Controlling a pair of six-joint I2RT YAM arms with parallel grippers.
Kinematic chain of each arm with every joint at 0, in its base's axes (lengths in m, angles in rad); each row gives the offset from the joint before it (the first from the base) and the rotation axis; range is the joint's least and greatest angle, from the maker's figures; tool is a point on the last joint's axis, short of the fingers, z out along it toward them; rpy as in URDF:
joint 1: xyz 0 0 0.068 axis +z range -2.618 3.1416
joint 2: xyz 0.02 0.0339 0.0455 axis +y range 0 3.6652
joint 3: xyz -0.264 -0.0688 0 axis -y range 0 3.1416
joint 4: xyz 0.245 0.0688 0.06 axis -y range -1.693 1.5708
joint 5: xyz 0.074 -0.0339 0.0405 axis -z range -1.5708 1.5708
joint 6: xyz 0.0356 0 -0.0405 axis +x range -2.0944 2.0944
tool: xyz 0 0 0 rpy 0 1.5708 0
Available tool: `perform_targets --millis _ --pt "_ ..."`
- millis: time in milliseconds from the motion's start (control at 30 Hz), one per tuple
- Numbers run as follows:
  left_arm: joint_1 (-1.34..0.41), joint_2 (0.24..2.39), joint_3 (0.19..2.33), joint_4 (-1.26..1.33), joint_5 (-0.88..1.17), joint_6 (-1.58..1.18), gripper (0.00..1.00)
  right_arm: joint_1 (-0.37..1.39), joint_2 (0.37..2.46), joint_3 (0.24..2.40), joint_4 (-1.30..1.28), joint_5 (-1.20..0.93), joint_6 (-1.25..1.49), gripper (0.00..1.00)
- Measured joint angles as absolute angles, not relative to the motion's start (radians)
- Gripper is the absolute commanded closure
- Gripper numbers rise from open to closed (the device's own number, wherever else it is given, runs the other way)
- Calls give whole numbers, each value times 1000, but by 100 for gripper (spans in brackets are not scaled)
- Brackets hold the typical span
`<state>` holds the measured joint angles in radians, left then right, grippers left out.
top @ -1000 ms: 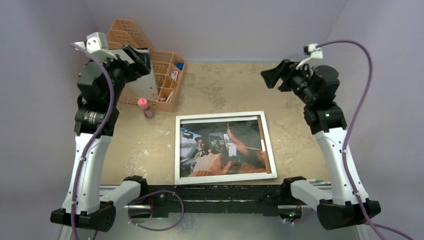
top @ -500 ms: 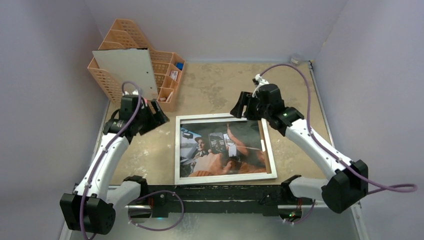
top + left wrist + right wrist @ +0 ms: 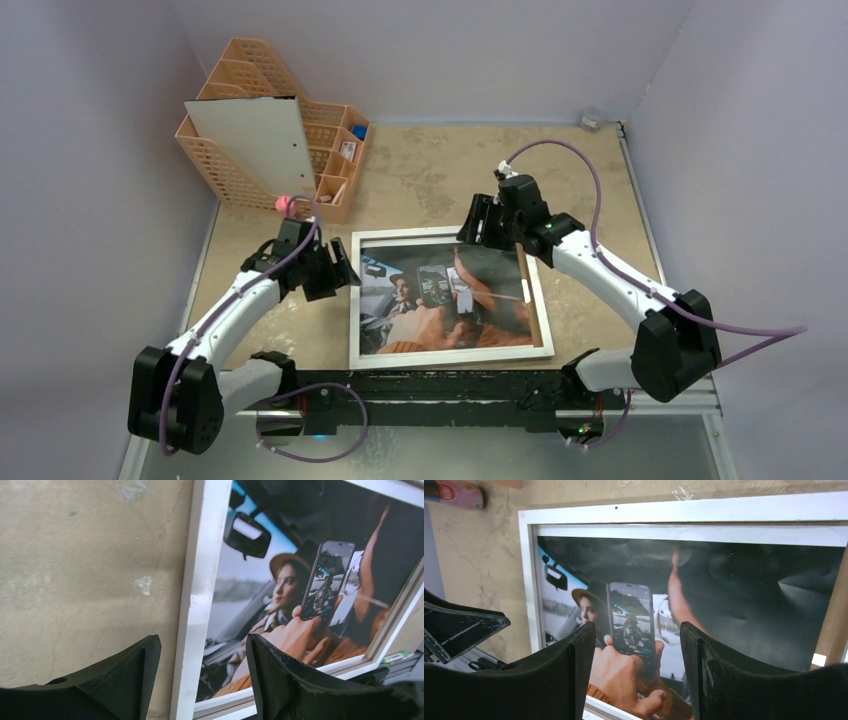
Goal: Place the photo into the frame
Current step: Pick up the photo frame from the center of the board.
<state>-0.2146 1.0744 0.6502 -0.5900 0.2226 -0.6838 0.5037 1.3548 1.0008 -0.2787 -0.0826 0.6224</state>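
Observation:
The frame (image 3: pixel 352 300) lies flat in the middle of the table, its white border all round. The photo (image 3: pixel 440 295) lies inside that border, picture side up, and a thin tan strip shows along its right side. My left gripper (image 3: pixel 335 272) hangs low at the frame's left side. In the left wrist view its open fingers (image 3: pixel 135 680) straddle the white border (image 3: pixel 200 580), gripping nothing. My right gripper (image 3: pixel 478 222) hovers over the frame's far edge. It (image 3: pixel 634 675) is open above the photo (image 3: pixel 734 590), holding nothing.
A peach lattice organiser (image 3: pixel 330 180) stands at the back left with a pale board (image 3: pixel 255 140) leaning in it. A pink bottle (image 3: pixel 287 205) sits just in front of it, near my left forearm. A black rail (image 3: pixel 440 385) runs along the near edge.
Both arms have swung down from a raised pose to the frame, the left to its left side and the right to its far edge. Both pairs of jaws have narrowed somewhat.

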Motion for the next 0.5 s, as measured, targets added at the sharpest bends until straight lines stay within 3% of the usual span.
perform_targets --millis 267,500 --pt "-450 1263 656 -532 22 -736 51 504 1355 945 -264 -68 639 35" --pt "-472 1328 656 -510 -68 -740 60 504 1355 920 -247 -62 652 35"
